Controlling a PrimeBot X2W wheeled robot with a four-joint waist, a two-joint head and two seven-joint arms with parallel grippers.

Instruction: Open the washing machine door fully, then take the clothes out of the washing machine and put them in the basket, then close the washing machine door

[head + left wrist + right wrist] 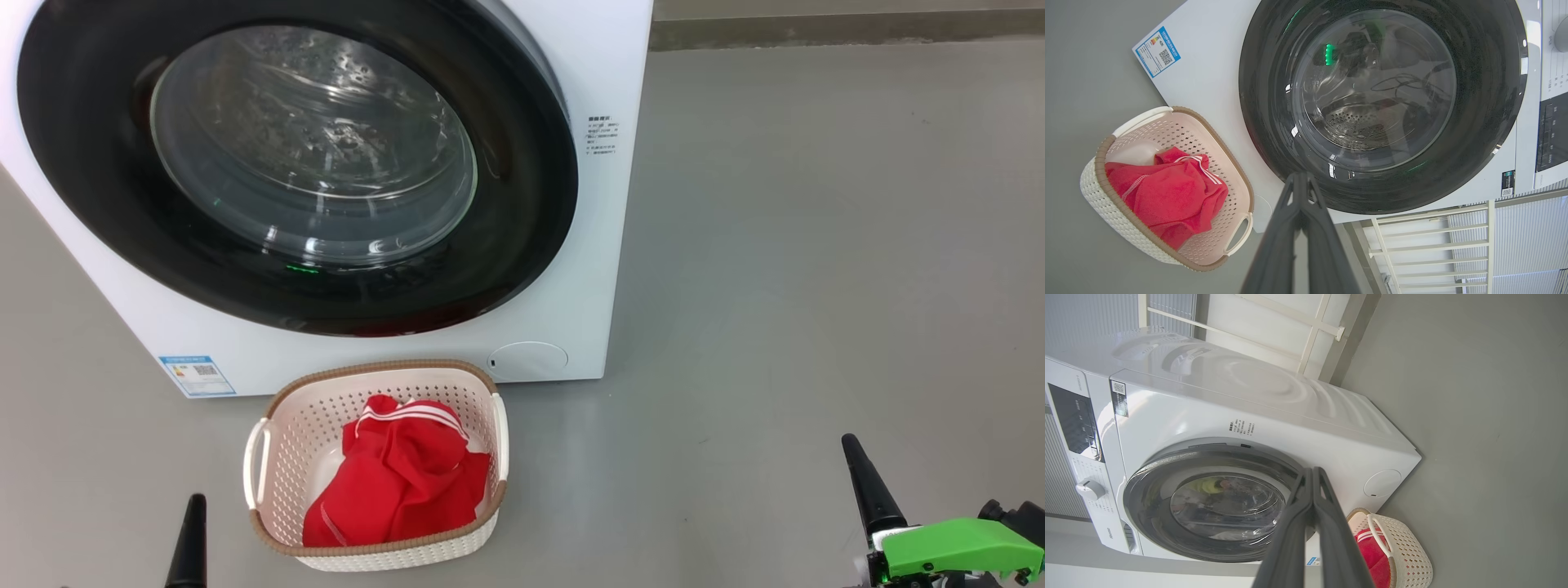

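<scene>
The left pincer [1300, 179] and right pincer [1312, 473] hang nearest, each with its fingers pressed together on nothing, both well back from the washing machine [592, 269]. The washing machine door [522, 204] lies closed against its front. The basket [375, 369] stands just before the washing machine, with the red clothes [400, 482] heaped inside.

Red white-striped clothes [404, 478], cream brown-rimmed basket [282, 445], white washing machine [596, 65].
</scene>
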